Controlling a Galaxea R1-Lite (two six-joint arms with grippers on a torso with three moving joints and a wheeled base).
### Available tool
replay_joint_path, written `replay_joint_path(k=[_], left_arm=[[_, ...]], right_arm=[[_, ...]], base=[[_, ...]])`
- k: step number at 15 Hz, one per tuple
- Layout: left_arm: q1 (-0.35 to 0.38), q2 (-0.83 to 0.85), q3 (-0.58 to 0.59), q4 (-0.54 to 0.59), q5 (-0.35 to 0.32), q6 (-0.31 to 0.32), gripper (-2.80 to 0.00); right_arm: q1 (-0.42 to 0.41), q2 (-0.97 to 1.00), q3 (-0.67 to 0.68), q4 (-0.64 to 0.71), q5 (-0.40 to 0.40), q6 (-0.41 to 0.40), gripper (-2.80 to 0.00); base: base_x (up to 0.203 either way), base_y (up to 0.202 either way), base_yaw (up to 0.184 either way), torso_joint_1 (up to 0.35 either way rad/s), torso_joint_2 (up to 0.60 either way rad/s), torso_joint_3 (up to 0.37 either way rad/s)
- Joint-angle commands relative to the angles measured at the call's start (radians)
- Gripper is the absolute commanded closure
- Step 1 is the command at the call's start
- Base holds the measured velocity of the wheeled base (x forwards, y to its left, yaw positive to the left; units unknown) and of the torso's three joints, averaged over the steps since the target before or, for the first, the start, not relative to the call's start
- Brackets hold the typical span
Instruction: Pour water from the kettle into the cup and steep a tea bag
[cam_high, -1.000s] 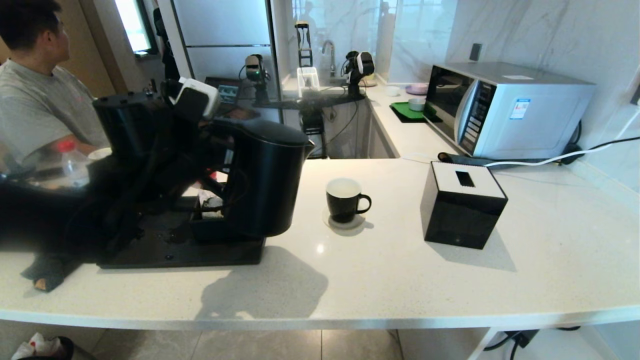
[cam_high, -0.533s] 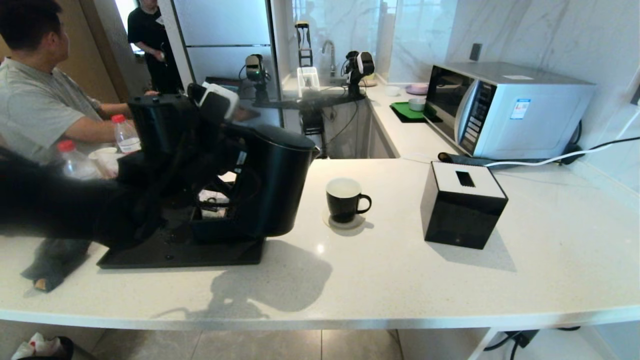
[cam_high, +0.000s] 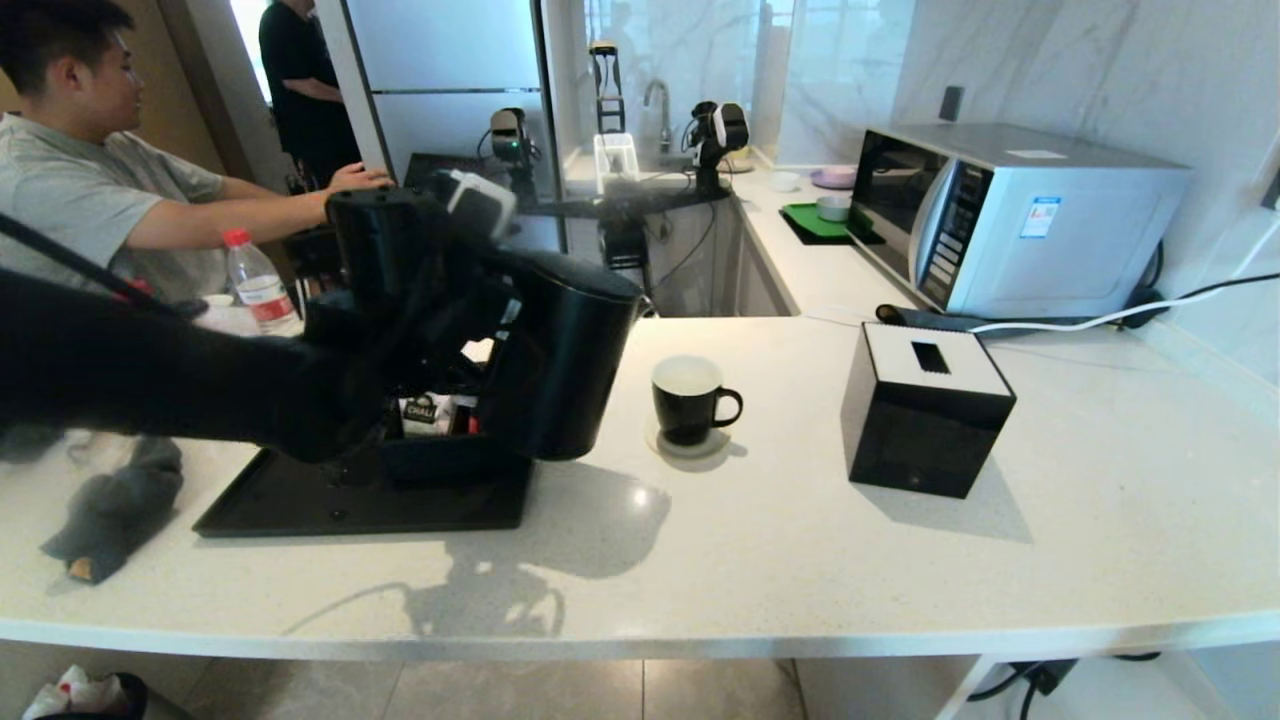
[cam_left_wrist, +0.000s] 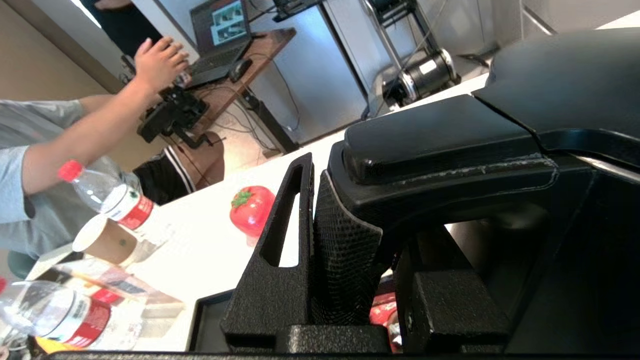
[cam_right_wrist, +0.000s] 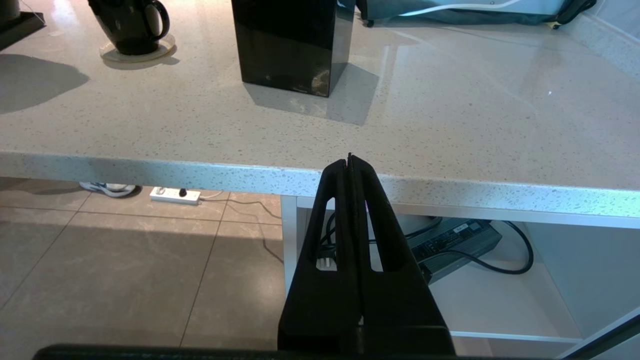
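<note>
The matte black kettle (cam_high: 565, 360) hangs tilted above the right end of the black tray (cam_high: 300, 500), its spout pointing toward the cup. My left gripper (cam_high: 470, 305) is shut on the kettle's loop handle (cam_left_wrist: 440, 145), with the textured pad (cam_left_wrist: 340, 250) pressed against it. The black mug with a white inside (cam_high: 688, 400) stands on a round coaster just right of the kettle, apart from it. My right gripper (cam_right_wrist: 349, 160) is shut on nothing, parked below the counter's front edge. Tea bag sachets show in the small box on the tray.
A black tissue box (cam_high: 925, 410) stands right of the mug, with a microwave (cam_high: 1010, 215) behind. A small box with sachets (cam_high: 420, 412) sits on the tray. A grey cloth (cam_high: 110, 505), bottles (cam_high: 255, 285) and a seated person are at the left.
My left arm has carried the kettle to the right, toward the mug, and tipped it slightly. The mug and the right arm have not moved.
</note>
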Motion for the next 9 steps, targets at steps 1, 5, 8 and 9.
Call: replay_joint_path(k=[1,5,8,9], left_arm=[[-0.016,0.04,-0.037,-0.005,0.018,0.007,0.0],[-0.02,0.061,-0.059,-0.002,0.025,0.054,0.0],[-0.021,0.081,-0.085,-0.001,0.025,0.083,0.0],[-0.023,0.084,-0.092,0.01,0.025,0.089,0.0]], right_arm=[[0.0,0.001,0.0,0.0,0.001,-0.001,0.0],[0.001,0.001,0.0,0.0,0.001,-0.001,0.0],[0.001,0.001,0.0,0.0,0.001,-0.001,0.0],[0.0,0.001,0.0,0.0,0.001,-0.001,0.0]], base=[[0.0,0.0,0.0,0.0,0.0,0.0],[0.0,0.0,0.0,0.0,0.0,0.0],[0.0,0.0,0.0,0.0,0.0,0.0],[0.0,0.0,0.0,0.0,0.0,0.0]])
